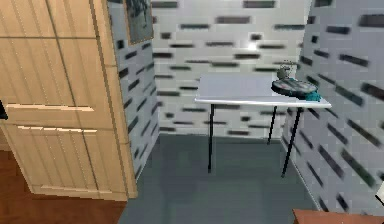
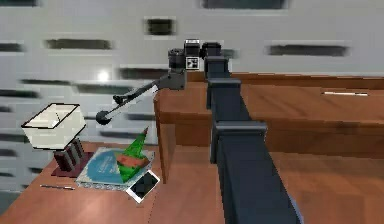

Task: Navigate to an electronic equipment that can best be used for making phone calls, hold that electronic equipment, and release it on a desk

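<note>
One gripper hung near a desk bearing a flat slab, perhaps a phone. The state of its fingers could not be told.

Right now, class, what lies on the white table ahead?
Toward the forward view's right on the white table: a round grey object, a teal piece beside it. Anything behind them is covered.

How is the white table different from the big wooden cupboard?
The table is white, low, on thin dark legs; the cupboard is light brown, tall, solid to the floor. The table carries things on top; the cupboard has handles on its front. Both stand on the floor.
</note>
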Tool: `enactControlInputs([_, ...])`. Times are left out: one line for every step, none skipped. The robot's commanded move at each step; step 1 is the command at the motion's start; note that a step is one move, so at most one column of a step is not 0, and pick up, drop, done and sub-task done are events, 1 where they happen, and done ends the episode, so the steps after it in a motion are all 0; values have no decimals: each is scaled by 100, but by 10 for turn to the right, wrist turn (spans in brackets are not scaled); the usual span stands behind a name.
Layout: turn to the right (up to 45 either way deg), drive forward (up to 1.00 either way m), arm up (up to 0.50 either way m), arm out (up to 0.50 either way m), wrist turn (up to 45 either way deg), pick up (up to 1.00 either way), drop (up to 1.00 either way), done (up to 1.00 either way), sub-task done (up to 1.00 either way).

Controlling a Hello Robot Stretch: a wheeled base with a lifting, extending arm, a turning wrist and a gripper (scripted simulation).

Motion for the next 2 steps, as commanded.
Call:
enactControlInputs([0,0,0,-10,0,0,0,0,0])
enactControlInputs([0,0,0,0,0,0,0,100,0])
